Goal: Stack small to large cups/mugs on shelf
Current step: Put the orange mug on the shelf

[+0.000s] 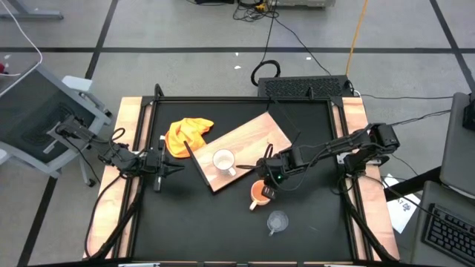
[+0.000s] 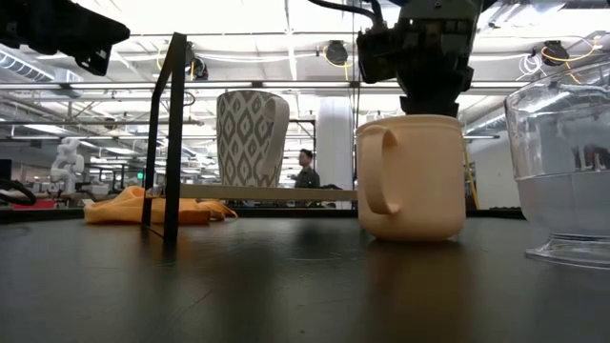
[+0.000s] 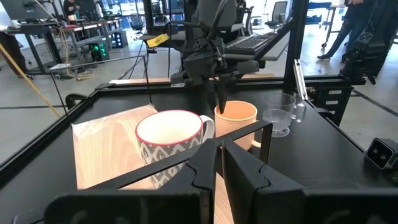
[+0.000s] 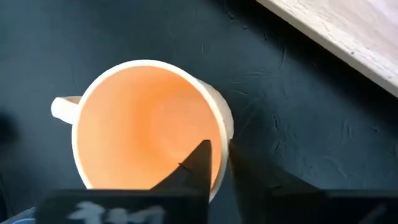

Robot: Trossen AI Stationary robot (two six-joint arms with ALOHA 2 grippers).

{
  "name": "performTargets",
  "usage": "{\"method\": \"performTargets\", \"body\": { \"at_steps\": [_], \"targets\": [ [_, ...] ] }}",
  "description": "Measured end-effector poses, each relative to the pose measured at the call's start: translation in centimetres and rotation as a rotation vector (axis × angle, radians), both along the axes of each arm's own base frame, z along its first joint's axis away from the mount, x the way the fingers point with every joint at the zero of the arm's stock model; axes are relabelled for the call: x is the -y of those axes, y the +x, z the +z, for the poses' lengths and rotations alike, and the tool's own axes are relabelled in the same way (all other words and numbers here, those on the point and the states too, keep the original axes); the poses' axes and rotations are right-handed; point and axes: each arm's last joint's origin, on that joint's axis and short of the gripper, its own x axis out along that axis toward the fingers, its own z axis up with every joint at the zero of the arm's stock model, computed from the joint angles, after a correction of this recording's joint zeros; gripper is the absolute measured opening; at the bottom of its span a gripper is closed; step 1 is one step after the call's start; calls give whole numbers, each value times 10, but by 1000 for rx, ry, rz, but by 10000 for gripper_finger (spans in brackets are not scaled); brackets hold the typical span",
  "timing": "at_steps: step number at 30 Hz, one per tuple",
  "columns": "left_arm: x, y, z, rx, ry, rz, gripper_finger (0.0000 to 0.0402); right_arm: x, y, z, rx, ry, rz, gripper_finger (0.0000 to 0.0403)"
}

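A yellow-orange handled mug (image 1: 260,194) stands upright on its base on the black tabletop, just off the near edge of the wooden board (image 1: 252,137). My right gripper (image 4: 221,174) points down onto the mug's rim and is shut on it. A white patterned mug (image 1: 224,161) stands upright on the board. A clear glass cup (image 1: 277,221) stands on the table nearer the front edge. My left gripper (image 3: 217,171) waits, shut and empty, at the board's left end, level with the table. My right gripper holds the yellow-orange mug by its rim (image 4: 219,140), on the side opposite the handle (image 4: 62,109). One finger (image 4: 198,163) is inside the mug and the other outside the wall. The fingers come from above, pointing down. The mug stands upright with its base (image 2: 410,233) on the table.
A yellow-orange cloth (image 1: 187,133) lies crumpled at the board's far left corner. Wooden rails (image 1: 126,170) run along the table's left and right sides. Bare black tabletop (image 1: 208,230) lies toward the near left. A person (image 2: 307,170) stands in the room far behind.
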Motion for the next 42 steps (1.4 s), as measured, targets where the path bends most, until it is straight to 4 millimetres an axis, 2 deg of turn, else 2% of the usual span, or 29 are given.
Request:
{"method": "performTargets", "body": {
  "at_steps": [5,14,19,28,31,38,42],
  "targets": [
    [0,0,0,0,0,-1,31,1,0,0,5,-12,29,7],
    [0,0,0,-1,-3,0,31,5,1,0,18,-49,104,3],
    [0,0,0,-1,-3,0,31,7,3,2,47,-95,210,2],
    [0,0,0,-2,-24,2,31,5,15,38,146,-178,411,1],
    [0,0,0,-2,-27,2,31,5,15,44,148,-205,478,1],
    [0,0,0,-2,-24,2,31,5,9,42,104,-267,672,1],
    [0,0,0,-2,-24,2,31,5,10,42,119,-279,697,1]
  ]
}}
